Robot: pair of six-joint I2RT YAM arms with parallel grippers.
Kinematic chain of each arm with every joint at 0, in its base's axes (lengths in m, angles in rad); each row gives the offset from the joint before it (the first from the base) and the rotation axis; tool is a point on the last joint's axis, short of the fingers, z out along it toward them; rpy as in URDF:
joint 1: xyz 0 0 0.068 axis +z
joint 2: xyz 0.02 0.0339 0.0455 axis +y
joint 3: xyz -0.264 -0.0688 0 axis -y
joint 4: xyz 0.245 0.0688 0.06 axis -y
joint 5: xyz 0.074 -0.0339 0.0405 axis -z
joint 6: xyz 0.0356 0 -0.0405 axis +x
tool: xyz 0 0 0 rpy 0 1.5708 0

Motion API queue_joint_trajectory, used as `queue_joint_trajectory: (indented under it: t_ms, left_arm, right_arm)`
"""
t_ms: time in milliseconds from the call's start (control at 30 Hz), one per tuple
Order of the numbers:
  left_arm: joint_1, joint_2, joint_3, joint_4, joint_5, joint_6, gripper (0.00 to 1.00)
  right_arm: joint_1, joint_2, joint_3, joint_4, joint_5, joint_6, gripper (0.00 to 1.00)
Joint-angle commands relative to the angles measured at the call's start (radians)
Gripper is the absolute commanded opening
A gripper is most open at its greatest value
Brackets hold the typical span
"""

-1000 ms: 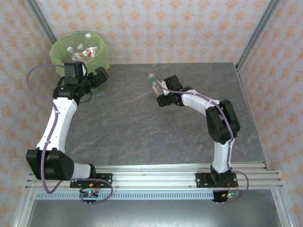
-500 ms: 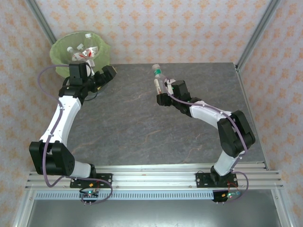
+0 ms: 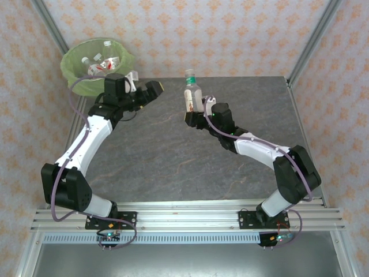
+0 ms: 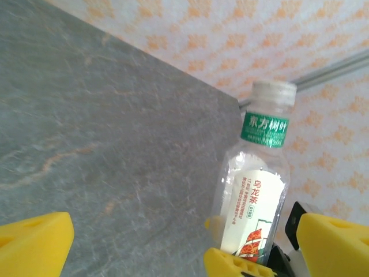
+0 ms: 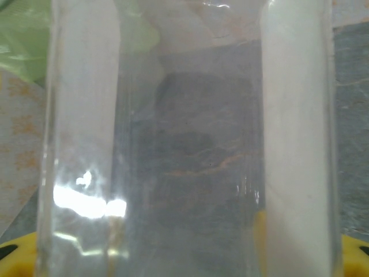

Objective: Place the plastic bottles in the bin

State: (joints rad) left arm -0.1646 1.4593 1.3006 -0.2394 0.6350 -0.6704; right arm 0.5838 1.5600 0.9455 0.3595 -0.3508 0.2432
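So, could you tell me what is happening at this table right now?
The right end effector grips a clear bottle with a green neck band by its lower part, holding it roughly upright at the far side of the table. The left end effector is open and points toward that bottle without touching it. Several other bottles already lie in the green-lined bin at the far left corner.

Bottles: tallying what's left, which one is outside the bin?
The upright green-collared bottle held by the right gripper; the other bottles lie inside the green-lined bin.
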Motion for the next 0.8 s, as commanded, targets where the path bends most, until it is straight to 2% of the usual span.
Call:
queue_joint_trajectory:
  t_ms: [0,167,333,600,767]
  left_arm:
    - [-0.062,0.002,0.031,0.054,-0.065,-0.013,1.0]
    - [-0.121,0.023,0.033,0.098,-0.136,-0.062,1.0]
    - [-0.134,0.078,0.046,0.162,-0.077,-0.105,1.0]
    - [-0.158,0.102,0.084,0.167,-0.015,-0.006,1.0]
    - [-0.206,0.091,0.077,0.144,-0.018,0.078,1.0]
  right_arm:
    - [0.064,-0.046,-0.024,0.112,0.088,0.01,0.0]
    - [0.106,-0.041,-0.031,0.189,0.152,0.01,0.0]
    - [0.117,-0.019,-0.011,0.198,0.073,0.016,0.0]
    - [0.122,-0.017,-0.011,0.195,0.024,0.034,0.0]
    - [0.122,-0.014,0.006,0.153,0.001,0.01,0.0]
